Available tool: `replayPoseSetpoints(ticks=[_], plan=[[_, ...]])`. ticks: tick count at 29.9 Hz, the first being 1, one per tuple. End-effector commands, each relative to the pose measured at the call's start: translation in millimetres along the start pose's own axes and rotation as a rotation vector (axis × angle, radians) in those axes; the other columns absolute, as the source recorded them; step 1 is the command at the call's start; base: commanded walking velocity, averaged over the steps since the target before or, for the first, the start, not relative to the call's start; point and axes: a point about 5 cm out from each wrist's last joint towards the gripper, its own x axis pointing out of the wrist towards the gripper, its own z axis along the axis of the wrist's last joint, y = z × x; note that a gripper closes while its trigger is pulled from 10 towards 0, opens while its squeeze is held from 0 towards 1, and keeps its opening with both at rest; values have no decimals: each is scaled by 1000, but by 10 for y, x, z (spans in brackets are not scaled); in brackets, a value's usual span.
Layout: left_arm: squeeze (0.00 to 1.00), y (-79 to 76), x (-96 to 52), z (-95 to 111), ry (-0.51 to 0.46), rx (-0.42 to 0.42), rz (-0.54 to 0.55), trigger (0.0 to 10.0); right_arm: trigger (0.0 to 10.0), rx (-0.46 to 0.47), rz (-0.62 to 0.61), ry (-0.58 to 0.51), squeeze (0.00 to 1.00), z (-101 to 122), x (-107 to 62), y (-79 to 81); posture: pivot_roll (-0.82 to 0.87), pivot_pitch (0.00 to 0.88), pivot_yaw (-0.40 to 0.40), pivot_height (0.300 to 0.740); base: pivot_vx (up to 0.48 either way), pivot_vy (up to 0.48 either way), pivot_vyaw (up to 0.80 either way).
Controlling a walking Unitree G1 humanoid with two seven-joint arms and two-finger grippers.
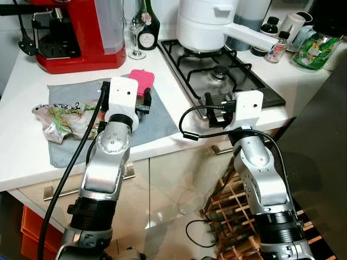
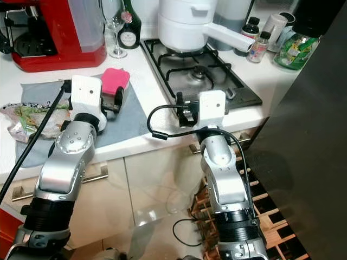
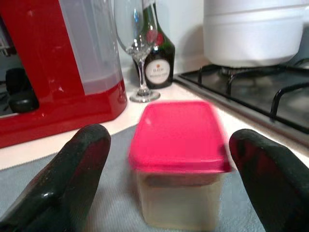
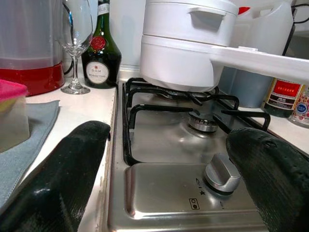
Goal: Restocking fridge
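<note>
Pictured at a white kitchen table (image 1: 21, 157): a pink-lidded plastic container (image 3: 177, 159) standing upright on a grey cloth (image 1: 157, 127), just beside the gas hob (image 1: 227, 76). Left pincer (image 3: 166, 186) level with the container, black fingers (image 3: 72, 179) spread wide to either side, not touching it. Right pincer (image 4: 169, 179) poised over the front edge of the hob, fingers (image 4: 53, 183) likewise parted and empty, a control knob (image 4: 220, 175) between them. On the cloth's far-left end, a crumpled bag of greens (image 1: 62, 119). Behind, against the wall, a red coffee machine (image 1: 81, 32), a wine glass (image 1: 134, 30) and a dark green bottle (image 1: 148, 27). On the rear burner, a white lidded saucepan (image 1: 209, 24), handle pointing right. Further right, small bottles (image 1: 276, 46) and a green packet (image 1: 314, 51). Below the table edge, cupboard doors (image 1: 173, 184) and a wooden wine rack (image 1: 230, 211) on the floor.
</note>
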Motion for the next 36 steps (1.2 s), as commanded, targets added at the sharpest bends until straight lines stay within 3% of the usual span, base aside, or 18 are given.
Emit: replayPoseSetpoints(ticks=[1, 8, 18, 36], plan=[[0, -40, -12, -3, 9, -7, -22, 10000, 10000, 4, 10, -16, 0, 42, 30, 3, 49, 0, -68, 740, 0, 0, 0], [0, -61, -20, -66, 47, -34, -21, 10000, 10000, 43, 63, -24, 0, 98, -22, 13, 43, 0, -68, 740, 0, 0, 0], [0, -86, -113, -36, 22, -9, -31, 10000, 10000, 77, 108, -13, 0, 128, -102, -46, 23, 0, -62, 740, 0, 0, 0], [0, -90, -23, -299, 97, -3, -36, 10000, 10000, 115, 168, 10, 0, 140, -150, 5, 7, 0, -52, 740, 0, 0, 0]])
